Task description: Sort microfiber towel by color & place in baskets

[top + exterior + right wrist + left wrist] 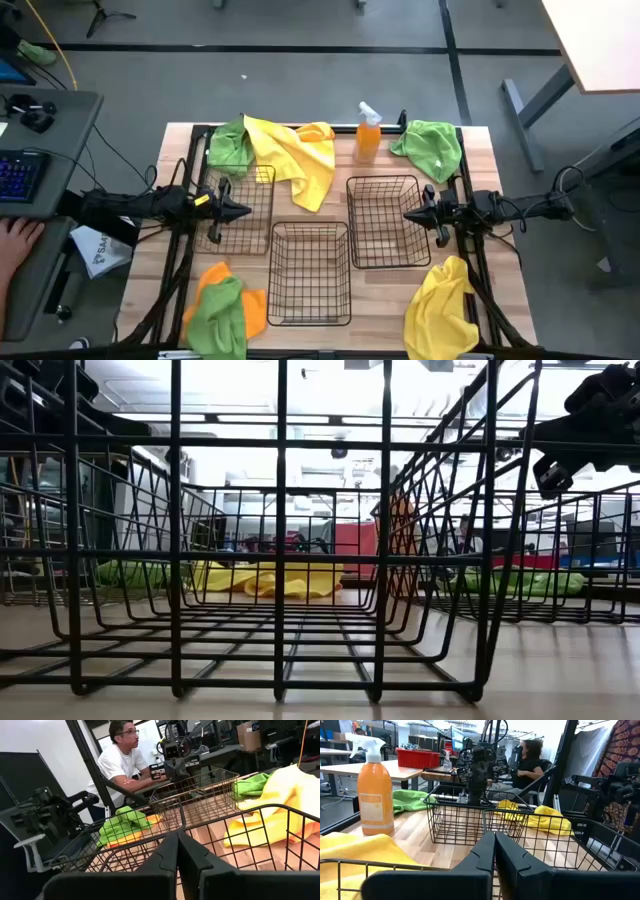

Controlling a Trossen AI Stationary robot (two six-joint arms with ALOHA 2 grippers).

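Black wire baskets (310, 272), three counted, are grouped mid-table, none seen to hold a cloth, presumably awaiting one colour each. Microfiber towels (295, 155) are heaped at the corners: green, yellow, orange, at least six seen. Left gripper (237, 211) and right gripper (412, 215) are parked over outer baskets, fingers pressed together, nothing held.

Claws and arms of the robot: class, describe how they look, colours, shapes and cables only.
Both arms are dark, nearly black, with jointed segments. The left claw and right claw each end in two tapering black fingers. The left arm carries a small yellow mark near its wrist. Black cables trail from both arms.
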